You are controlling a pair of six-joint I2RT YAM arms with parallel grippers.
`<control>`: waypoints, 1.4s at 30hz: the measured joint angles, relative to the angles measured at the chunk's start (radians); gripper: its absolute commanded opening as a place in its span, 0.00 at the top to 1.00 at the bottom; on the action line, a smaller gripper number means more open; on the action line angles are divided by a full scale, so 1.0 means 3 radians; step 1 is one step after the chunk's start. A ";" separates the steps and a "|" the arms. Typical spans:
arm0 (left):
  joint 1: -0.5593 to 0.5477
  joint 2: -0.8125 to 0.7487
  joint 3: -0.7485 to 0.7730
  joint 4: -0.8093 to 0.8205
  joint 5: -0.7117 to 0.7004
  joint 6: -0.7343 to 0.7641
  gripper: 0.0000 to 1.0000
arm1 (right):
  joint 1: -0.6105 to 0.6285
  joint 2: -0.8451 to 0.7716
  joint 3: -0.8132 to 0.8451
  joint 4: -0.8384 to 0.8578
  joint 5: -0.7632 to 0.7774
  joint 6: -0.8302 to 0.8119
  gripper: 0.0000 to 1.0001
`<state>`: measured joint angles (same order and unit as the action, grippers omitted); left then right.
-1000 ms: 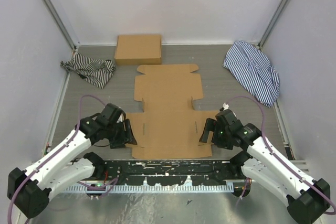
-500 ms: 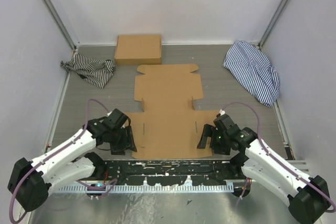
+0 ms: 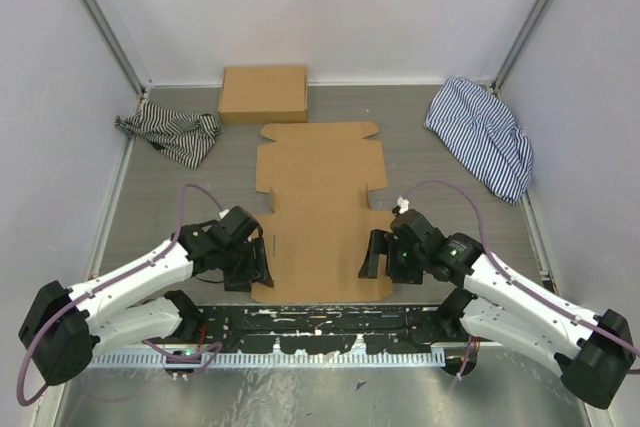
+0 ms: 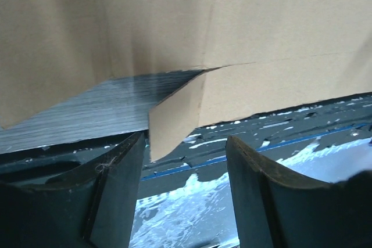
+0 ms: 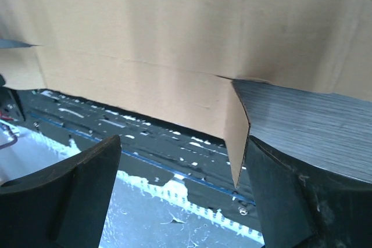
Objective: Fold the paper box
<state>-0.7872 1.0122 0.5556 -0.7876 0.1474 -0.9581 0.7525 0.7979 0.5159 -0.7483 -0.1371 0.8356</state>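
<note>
**Top external view.** The paper box (image 3: 320, 209) is laid out as a flat sheet on the tabletop (image 3: 180, 209). Its near panel spans the gap between the left claw (image 3: 252, 265) and the right claw (image 3: 374, 255), and each claw is set at one near corner. A closed cardboard box (image 3: 263, 93) and two striped cloths (image 3: 172, 133) are seen well beyond both claws.

**Left wrist view.** The left claw's fingers (image 4: 119, 196) are partly open, with nothing clamped. The left corner flap (image 4: 174, 123) is raised just ahead, between them.

**Right wrist view.** The right claw's fingers (image 5: 70, 196) are parted widely and hold nothing. The right corner flap (image 5: 237, 135) is raised just ahead, close to one finger.
</note>
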 measured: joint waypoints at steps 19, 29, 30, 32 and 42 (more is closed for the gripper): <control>-0.0371 0.0650 0.0090 0.0755 0.0025 -0.0271 0.36 | 0.0662 0.0800 0.0158 0.0512 0.0220 0.0259 0.10; -0.0469 0.1101 0.0221 0.0937 0.0029 -0.0332 0.37 | 0.0877 0.1315 0.0191 0.0729 0.0379 0.0384 0.10; -0.0473 0.1129 0.0239 0.0928 0.0031 -0.0332 0.37 | 0.0891 0.1319 0.0195 0.0725 0.0397 0.0397 0.10; -0.0482 0.1176 0.0275 0.0895 0.0029 -0.0329 0.37 | 0.0914 0.1320 0.0201 0.0712 0.0437 0.0429 0.10; -0.0595 0.0638 0.0207 0.0792 -0.0229 -0.0399 0.36 | 0.0985 0.0988 0.0548 0.0111 0.0936 0.0538 0.06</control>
<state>-0.9657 1.2037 0.6178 -0.5499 0.0788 -1.0779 1.0481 1.0943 0.6804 -0.7151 0.1436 0.9970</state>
